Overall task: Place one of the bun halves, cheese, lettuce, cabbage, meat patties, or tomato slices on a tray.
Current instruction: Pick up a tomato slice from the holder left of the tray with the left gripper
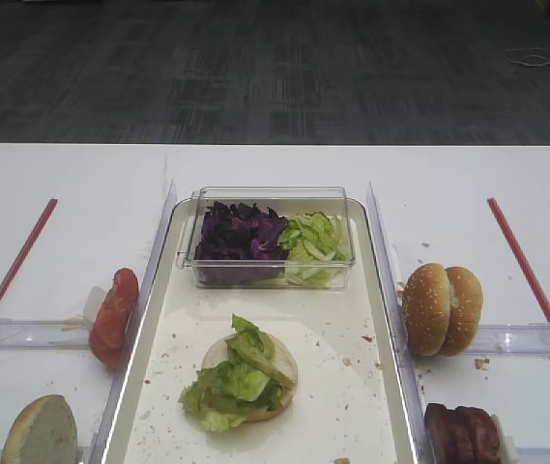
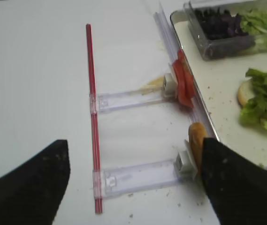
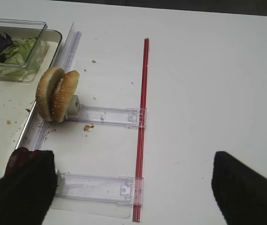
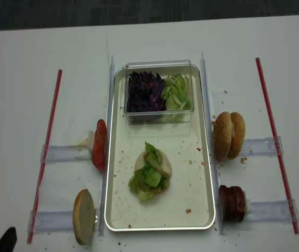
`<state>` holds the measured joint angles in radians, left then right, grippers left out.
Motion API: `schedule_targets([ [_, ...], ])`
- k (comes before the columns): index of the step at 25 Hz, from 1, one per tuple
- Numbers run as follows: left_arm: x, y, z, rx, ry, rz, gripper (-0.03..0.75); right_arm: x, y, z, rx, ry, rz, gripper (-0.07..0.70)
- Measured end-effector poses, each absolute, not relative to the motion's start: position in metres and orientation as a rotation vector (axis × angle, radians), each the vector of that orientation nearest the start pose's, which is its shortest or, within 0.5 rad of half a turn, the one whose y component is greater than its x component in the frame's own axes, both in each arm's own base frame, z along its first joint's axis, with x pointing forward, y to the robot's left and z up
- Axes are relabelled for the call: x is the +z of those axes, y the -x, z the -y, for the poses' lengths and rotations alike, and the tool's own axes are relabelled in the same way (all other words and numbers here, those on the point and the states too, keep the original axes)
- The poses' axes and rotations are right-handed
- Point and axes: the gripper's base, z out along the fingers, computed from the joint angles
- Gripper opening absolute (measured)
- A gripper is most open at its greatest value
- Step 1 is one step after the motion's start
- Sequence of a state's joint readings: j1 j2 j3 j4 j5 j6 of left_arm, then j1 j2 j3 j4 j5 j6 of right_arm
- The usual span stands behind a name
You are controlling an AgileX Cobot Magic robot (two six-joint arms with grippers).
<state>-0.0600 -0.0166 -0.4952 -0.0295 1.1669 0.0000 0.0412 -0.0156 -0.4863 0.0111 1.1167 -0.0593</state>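
Note:
The tray [image 4: 160,228] lies mid-table. On it a bun half topped with lettuce [image 4: 150,176] [image 1: 246,372] sits in front of a clear tub of purple cabbage [image 1: 241,232] and lettuce [image 1: 315,242]. Tomato slices [image 2: 184,82] [image 4: 99,150] stand left of the tray, a bun half [image 2: 196,140] [image 4: 84,216] nearer the front. On the right stand two bun halves [image 3: 57,93] [image 4: 229,135] and meat patties [image 3: 18,157] [image 4: 232,203]. No cheese shows. My left gripper [image 2: 135,180] is open above the table, its right finger beside the left bun half. The right gripper [image 3: 135,187] is open and holds nothing, its left finger by the patties.
Clear plastic holders [image 2: 138,176] [image 3: 95,187] carry the food on either side of the tray. Red strips [image 2: 92,117] [image 3: 141,122] run along the outer sides. Crumbs dot the tray floor and the table. The table's far edge [image 1: 275,145] meets dark carpet.

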Motion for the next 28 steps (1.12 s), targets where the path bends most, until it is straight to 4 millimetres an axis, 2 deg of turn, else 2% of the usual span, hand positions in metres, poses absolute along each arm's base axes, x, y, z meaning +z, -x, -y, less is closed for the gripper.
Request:
schedule_targets([
  [4, 0.286, 0.006, 0.003, -0.097, -0.061, -1.984, 0.561, 0.269, 0.008, -0.001, 0.004, 0.104, -2.096, 0.693],
  [9, 0.300, -0.032, 0.009, -0.154, -0.042, -1.985, 0.561, 0.269, 0.008, -0.001, 0.004, 0.104, -2.096, 0.693],
  [20, 0.287, -0.157, 0.015, -0.141, -0.020, -2.362, 0.561, 0.269, 0.008, -0.001, 0.003, 0.106, -2.096, 0.693],
  [28, 0.265, -0.243, 0.021, -0.135, -0.029, -2.620, 0.561, 0.269, 0.008, -0.001, 0.003, 0.106, -2.096, 0.693],
])
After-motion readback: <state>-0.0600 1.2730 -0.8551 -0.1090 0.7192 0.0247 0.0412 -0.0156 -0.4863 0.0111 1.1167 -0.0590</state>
